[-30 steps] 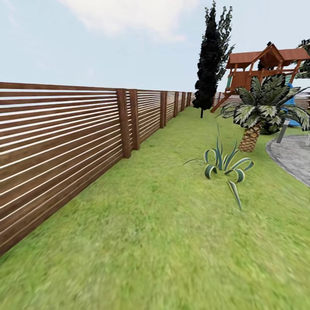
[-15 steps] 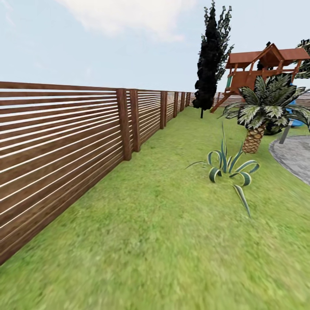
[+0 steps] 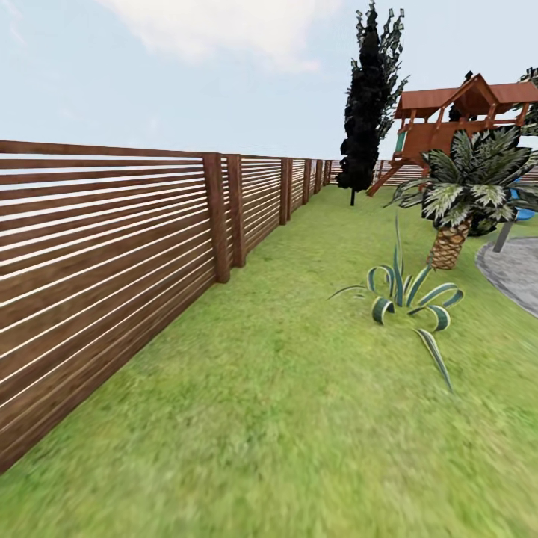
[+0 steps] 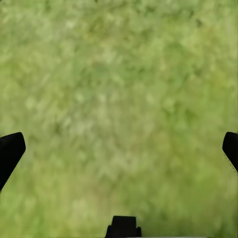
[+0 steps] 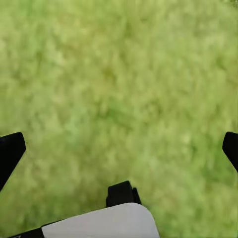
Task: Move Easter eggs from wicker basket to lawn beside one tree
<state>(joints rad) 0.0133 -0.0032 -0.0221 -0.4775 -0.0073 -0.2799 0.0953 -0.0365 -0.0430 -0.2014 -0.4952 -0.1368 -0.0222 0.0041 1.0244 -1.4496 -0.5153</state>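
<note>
The left hand (image 4: 119, 148) is spread wide over bare lawn (image 4: 119, 89), nothing between its black fingertips (image 4: 10, 151). The right hand (image 5: 119, 148) is equally wide and empty above grass. Ahead, the lawn runs along a slatted wooden fence (image 3: 112, 254) toward a striped agave (image 3: 403, 295), a short palm (image 3: 459, 205), a dark cypress (image 3: 368, 104) and a playhouse (image 3: 463, 112).

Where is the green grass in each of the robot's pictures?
Head view: the lawn runs from the bottom edge up between the slatted fence and the spiky striped plant.
Left wrist view: the lawn lies beyond the open left gripper.
Right wrist view: the lawn lies beyond the open right gripper.
Shared landmark: the blurry, mottled grass itself.
</note>
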